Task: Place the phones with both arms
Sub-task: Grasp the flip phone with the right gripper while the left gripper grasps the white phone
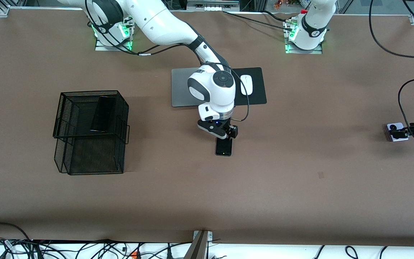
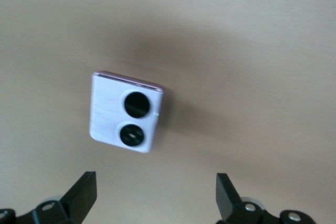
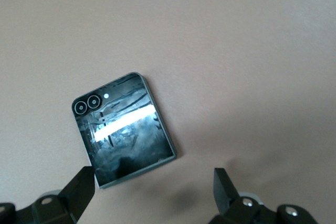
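A small black folded phone point(image 1: 224, 147) point(image 3: 123, 129) lies flat mid-table, nearer the front camera than the laptop. My right gripper point(image 1: 229, 133) point(image 3: 153, 182) hangs open just over it, with one fingertip point(image 3: 84, 184) above the phone's corner and nothing gripped. A lilac-white square phone point(image 1: 394, 128) point(image 2: 125, 111) with two round black lenses lies at the left arm's end of the table. My left gripper point(image 1: 401, 133) point(image 2: 156, 190) is open, and the phone lies below the fingers. A long black phone point(image 1: 103, 113) leans inside the wire basket point(image 1: 95, 158).
The black mesh basket stands toward the right arm's end of the table. A silver laptop point(image 1: 182, 90) and a white mouse point(image 1: 246, 84) on a black mat point(image 1: 257, 95) lie near the bases. Black cables point(image 1: 403, 104) loop at the left arm's end and along the front edge.
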You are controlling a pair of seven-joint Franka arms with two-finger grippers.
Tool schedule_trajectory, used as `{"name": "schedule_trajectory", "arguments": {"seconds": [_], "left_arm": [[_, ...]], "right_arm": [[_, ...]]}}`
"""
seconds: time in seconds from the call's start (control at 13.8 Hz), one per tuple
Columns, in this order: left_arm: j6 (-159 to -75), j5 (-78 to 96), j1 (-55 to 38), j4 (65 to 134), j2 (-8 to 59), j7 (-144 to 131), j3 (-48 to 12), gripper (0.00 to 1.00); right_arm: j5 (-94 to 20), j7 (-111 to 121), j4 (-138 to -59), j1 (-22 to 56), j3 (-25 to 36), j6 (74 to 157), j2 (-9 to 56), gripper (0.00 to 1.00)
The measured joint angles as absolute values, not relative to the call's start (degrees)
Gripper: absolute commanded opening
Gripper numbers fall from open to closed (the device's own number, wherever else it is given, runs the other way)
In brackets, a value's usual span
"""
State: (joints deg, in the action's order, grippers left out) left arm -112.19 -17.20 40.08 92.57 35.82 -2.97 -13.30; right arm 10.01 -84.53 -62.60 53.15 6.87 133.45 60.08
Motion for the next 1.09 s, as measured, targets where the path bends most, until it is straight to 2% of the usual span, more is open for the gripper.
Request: {"name": "schedule_trajectory", "arguments": {"seconds": [0.14,0.36,0.65,1.09], "left_arm": [[-118.57,-17.2,43.03,98.52,33.53,-2.65,-13.57,1.0],[-124.92,-17.2,43.96,102.02,32.98,1.23,-13.66,1.0],[-129.85,-17.2,44.35,103.14,34.66,10.39,-13.72,1.0],[-134.27,-17.2,45.21,103.13,36.67,12.63,-13.62,1.0]], "right_arm": [[11.24,-84.03,-61.31,53.24,7.18,133.74,60.71,1.0],[14.44,-83.09,-60.48,53.24,7.38,136.2,60.72,1.0],[19.27,-82.75,-60.49,53.26,7.44,139.96,62.76,1.0],[23.13,-82.35,-60.4,53.26,8.03,140.58,63.73,1.0]]}}
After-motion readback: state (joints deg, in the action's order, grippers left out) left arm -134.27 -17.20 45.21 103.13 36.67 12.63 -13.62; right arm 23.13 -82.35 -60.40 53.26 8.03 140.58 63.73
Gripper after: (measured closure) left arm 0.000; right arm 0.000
